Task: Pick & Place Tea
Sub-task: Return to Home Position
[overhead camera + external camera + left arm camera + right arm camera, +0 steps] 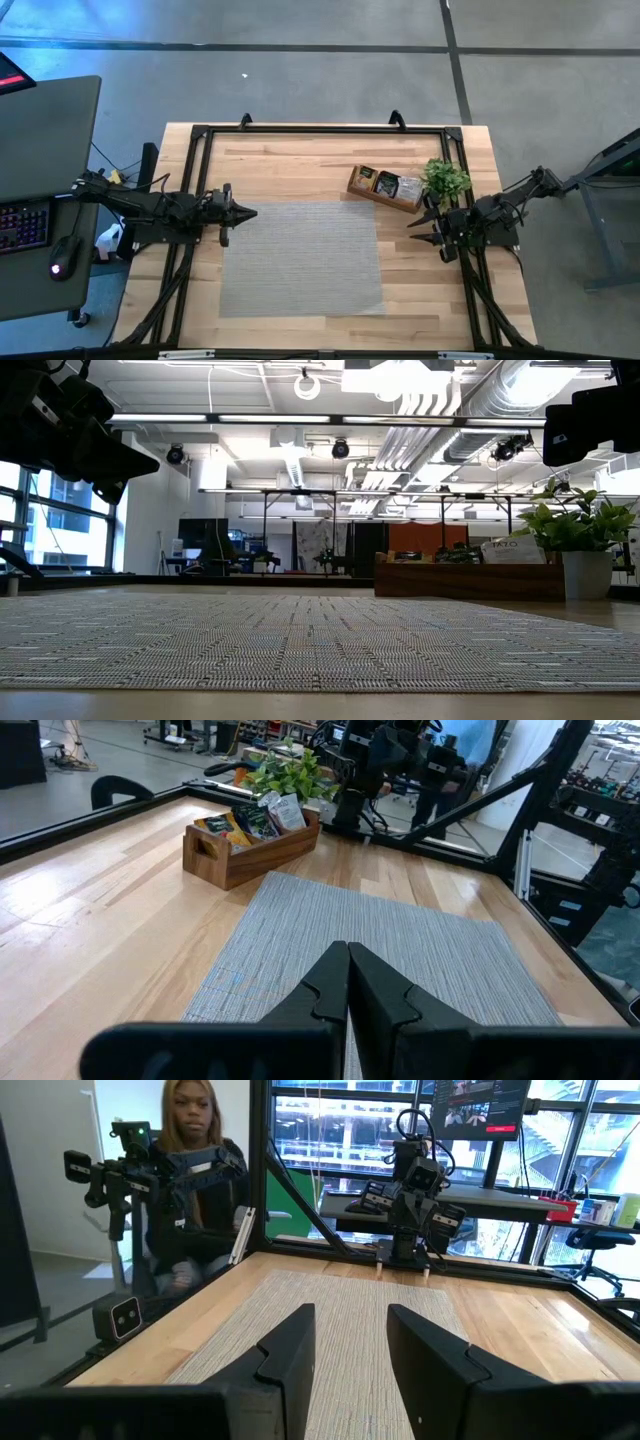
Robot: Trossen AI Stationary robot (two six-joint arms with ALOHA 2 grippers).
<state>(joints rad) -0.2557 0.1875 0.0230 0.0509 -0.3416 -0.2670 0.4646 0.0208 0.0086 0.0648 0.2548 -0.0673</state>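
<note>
Currently tea sachets (pixel 388 185) sit inside wooden tray (pixel 357 188), just off the far right corner of the grey mat (pixel 300 260), with a plant (pixel 446 180) beside the tray. Left gripper (pixel 252 212) hovers over the mat's left edge, fingers pressed together, holding nothing. Right gripper (pixel 410 232) hovers just off the mat's right edge, fingers spread, empty.

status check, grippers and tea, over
Left gripper shut, empty, at the mat left edge. Right gripper open, empty, beside the plant. Tea sachets in wooden tray. Nothing in the way.
</note>
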